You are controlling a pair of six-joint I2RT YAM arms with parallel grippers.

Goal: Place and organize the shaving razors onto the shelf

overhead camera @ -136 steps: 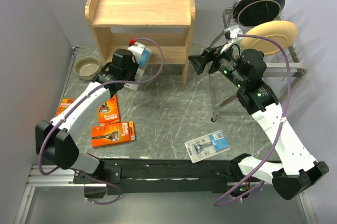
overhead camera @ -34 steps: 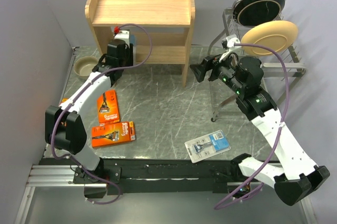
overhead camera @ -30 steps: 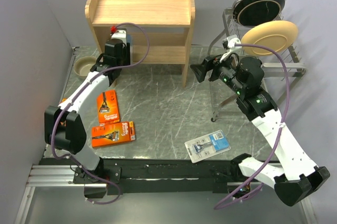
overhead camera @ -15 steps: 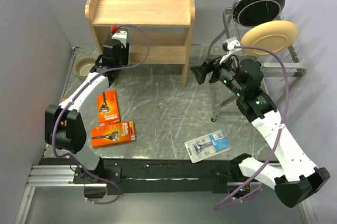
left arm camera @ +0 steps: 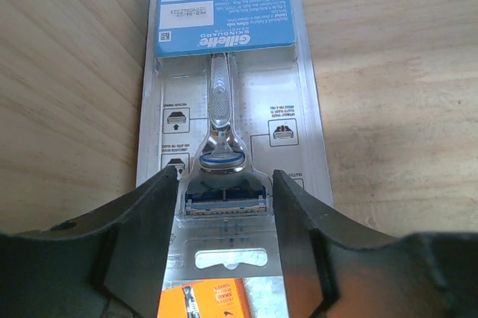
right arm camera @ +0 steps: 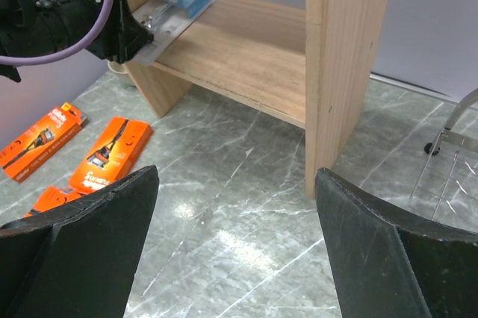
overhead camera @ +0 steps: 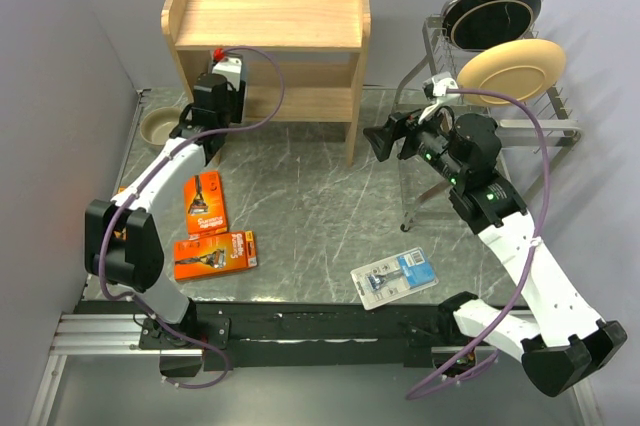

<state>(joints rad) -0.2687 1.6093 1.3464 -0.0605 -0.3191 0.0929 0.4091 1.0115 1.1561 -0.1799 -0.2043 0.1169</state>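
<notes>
cardboard packs (overhead camera: 205, 202): orange | blister pack (left arm camera: 228, 101): blue-white card | shelf (overhead camera: 268, 16): pale wood (grained)

A grey, white-veined marble worktop (overhead camera: 320, 211) fills the middle, softly glossy under even light. Plain pale lilac-grey walls (overhead camera: 60, 36) close it at 9, 12 and 3 o'clock. A wire dish rack (overhead camera: 550, 129) stands at 2 o'clock.
</notes>
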